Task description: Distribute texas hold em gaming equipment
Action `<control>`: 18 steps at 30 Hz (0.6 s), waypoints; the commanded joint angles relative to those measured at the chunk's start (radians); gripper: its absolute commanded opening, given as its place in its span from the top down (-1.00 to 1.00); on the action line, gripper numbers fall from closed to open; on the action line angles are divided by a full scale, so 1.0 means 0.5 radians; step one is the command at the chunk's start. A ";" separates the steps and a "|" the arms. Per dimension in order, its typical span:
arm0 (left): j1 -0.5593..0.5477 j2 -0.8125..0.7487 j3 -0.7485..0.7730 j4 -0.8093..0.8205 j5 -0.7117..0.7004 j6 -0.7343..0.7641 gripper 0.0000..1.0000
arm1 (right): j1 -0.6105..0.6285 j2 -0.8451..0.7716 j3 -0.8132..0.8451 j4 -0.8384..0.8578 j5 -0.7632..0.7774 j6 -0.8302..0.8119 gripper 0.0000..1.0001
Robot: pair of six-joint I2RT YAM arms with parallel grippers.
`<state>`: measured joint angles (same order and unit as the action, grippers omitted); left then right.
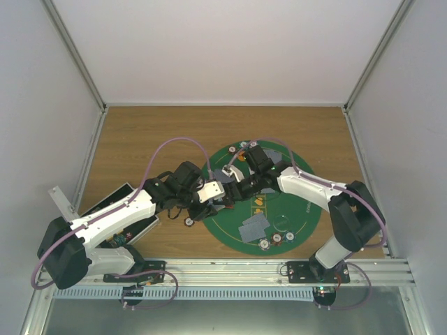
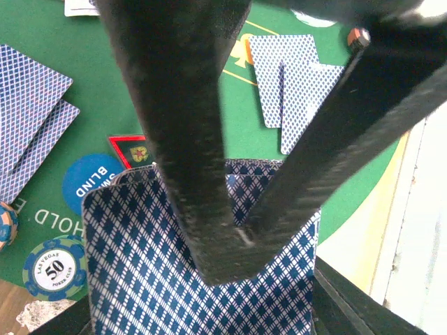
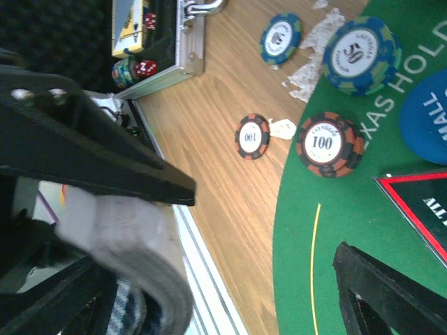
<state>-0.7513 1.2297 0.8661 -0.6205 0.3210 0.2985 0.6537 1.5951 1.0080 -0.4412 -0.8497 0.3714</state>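
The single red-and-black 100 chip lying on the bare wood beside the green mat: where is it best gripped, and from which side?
By its striped rim, pinched across, probably from straight above. The chip lies flat and alone on the wood, so only its rim offers a hold; avoid the white scrap beside it.

Left arm (image 1: 115, 216) jaws clamped; right arm (image 1: 307, 187) jaws wide.

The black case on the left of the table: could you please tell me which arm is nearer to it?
Left. The left arm stretches right above the case; the right arm is off to the right, over the green mat.
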 commanded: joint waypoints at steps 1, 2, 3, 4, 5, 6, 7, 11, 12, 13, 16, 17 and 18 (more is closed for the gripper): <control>-0.010 -0.036 0.023 0.069 0.010 0.007 -0.05 | 0.021 0.050 0.030 -0.044 0.086 -0.046 -0.65; -0.010 -0.036 0.022 0.068 0.011 0.007 -0.05 | 0.021 0.053 0.041 -0.072 0.111 -0.063 -0.62; -0.010 -0.036 0.025 0.069 0.007 0.007 -0.05 | 0.021 0.055 0.049 -0.104 0.141 -0.077 -0.59; -0.010 -0.035 0.024 0.069 0.007 0.007 -0.05 | 0.021 0.058 0.059 -0.130 0.174 -0.090 -0.55; -0.010 -0.033 0.026 0.068 0.008 0.007 -0.05 | 0.019 0.056 0.061 -0.162 0.212 -0.102 -0.52; -0.010 -0.034 0.026 0.066 0.006 0.007 -0.05 | 0.019 0.051 0.060 -0.175 0.237 -0.109 -0.50; -0.010 -0.033 0.026 0.067 0.007 0.010 -0.05 | 0.017 0.045 0.053 -0.184 0.256 -0.113 -0.47; -0.010 -0.035 0.026 0.069 0.010 0.009 -0.05 | -0.024 0.018 0.019 -0.202 0.270 -0.128 -0.39; -0.010 -0.033 0.026 0.071 0.009 0.008 -0.05 | -0.038 0.007 0.011 -0.208 0.270 -0.136 -0.38; -0.010 -0.034 0.026 0.069 0.009 0.010 -0.05 | -0.049 0.002 0.009 -0.216 0.264 -0.145 -0.37; -0.010 -0.035 0.026 0.069 0.011 0.007 -0.05 | -0.079 -0.030 0.003 -0.245 0.256 -0.170 -0.33; -0.010 -0.034 0.026 0.069 0.010 0.007 -0.05 | -0.091 -0.037 0.000 -0.253 0.255 -0.180 -0.32; -0.010 -0.034 0.026 0.067 0.009 0.007 -0.05 | -0.104 -0.048 -0.004 -0.260 0.251 -0.187 -0.31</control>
<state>-0.7513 1.2297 0.8661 -0.6250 0.3130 0.2985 0.6346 1.5940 1.0271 -0.5034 -0.7898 0.3187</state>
